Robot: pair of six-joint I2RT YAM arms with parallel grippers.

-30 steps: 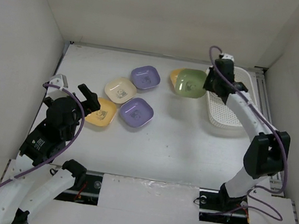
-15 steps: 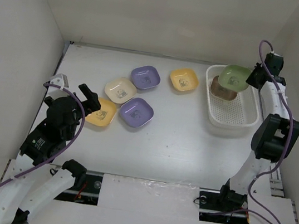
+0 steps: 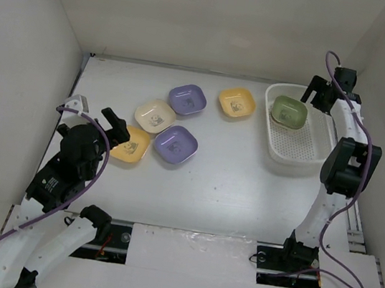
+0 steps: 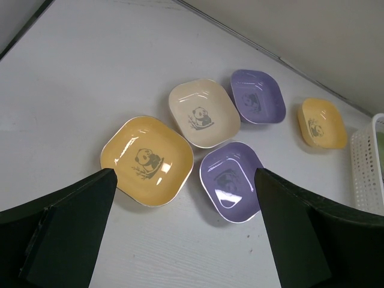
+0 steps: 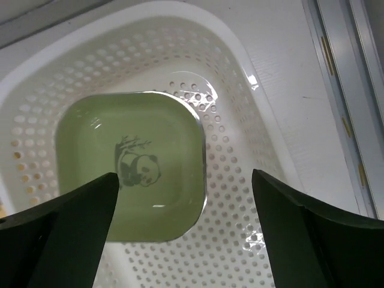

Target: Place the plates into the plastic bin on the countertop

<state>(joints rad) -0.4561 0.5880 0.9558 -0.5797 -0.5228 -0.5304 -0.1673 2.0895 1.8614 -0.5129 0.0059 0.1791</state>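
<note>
Right end effector, fingers apart, above the green plate lying in the bin at the worktop's far right, left end effector, fingers also apart, near left beside a yellow plate, cream plate, purple plates and orange plate farther right.

The plastic bin stands at the far right of the bench. The binned plate lies flat in its far end. Left of the bin, on the bench, sits the lone plate. Further left four more cluster close together: the far plate, the middle plate, the near-right plate and the near-left plate.
</note>
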